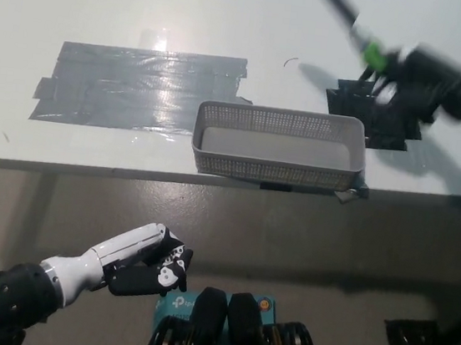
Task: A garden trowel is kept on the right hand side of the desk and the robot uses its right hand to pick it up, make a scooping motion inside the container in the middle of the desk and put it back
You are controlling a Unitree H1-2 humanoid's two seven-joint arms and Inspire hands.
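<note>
My black right hand point(423, 78) is shut on the garden trowel point(350, 23), up above the desk's right side. The trowel's green-collared handle sits in the hand and its dark shaft slants up and left; the blade runs past the picture's top and is blurred by motion. The grey mesh container point(278, 145) stands in the middle of the desk near the front edge, with nothing in it. My white left hand point(140, 260) rests below the desk edge at the lower left, its fingers curled.
A patch of grey tape point(140, 90) covers the desk left of the container. A black marked patch point(372, 114) lies on the desk under the right hand. The desk's front edge point(88, 170) runs across the middle of the picture.
</note>
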